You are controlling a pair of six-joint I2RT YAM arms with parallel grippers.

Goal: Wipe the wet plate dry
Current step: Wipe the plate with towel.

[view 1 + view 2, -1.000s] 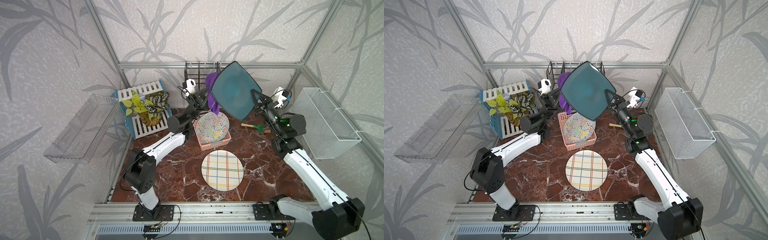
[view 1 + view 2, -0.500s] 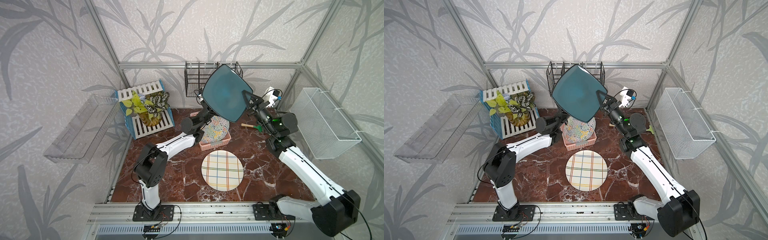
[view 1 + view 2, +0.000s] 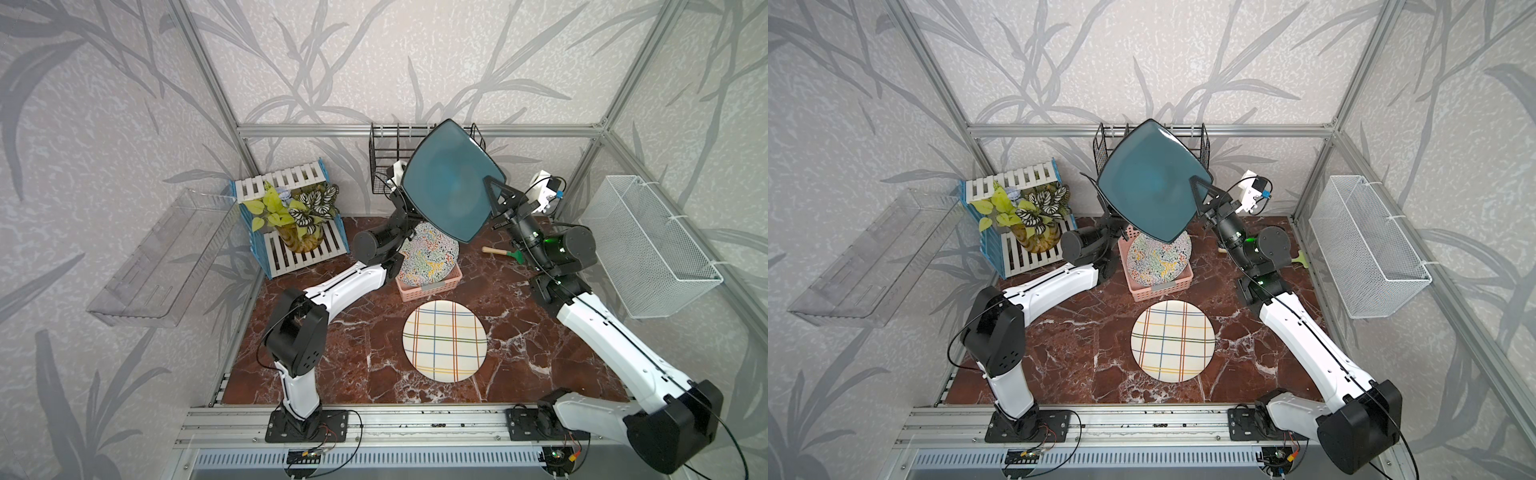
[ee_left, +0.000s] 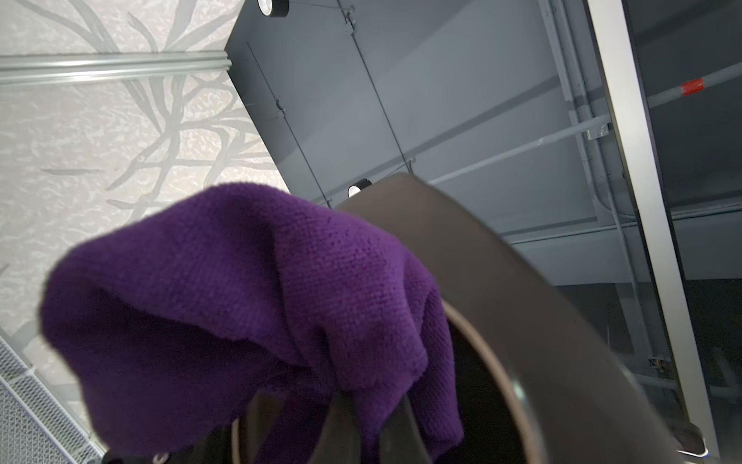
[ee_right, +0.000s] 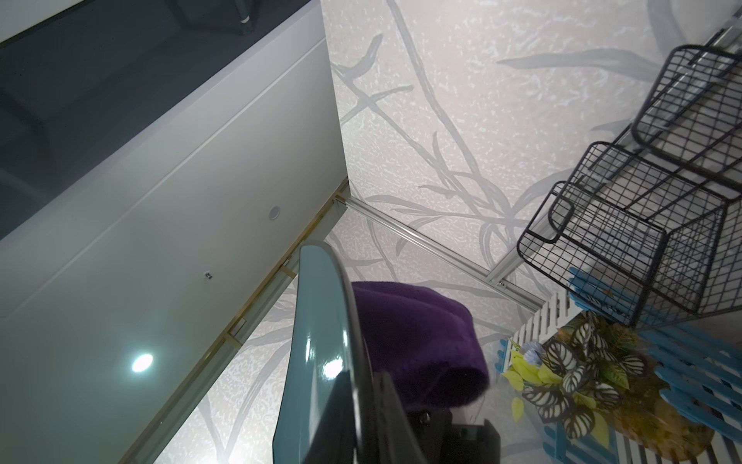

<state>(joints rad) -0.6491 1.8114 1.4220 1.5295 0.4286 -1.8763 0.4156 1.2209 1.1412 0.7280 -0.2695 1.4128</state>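
We hold the plate (image 3: 446,187) tilted, high above the tabletop (image 3: 365,332), with the right tool (image 3: 495,195) clamped on its rim. The left tool (image 4: 329,422) grips the cloth (image 4: 241,301) at its back.

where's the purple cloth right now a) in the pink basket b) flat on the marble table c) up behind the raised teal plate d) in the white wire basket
c: both wrist views show the purple cloth bunched right against the back of the teal plate, which the right tool holds up off the table by its edge.
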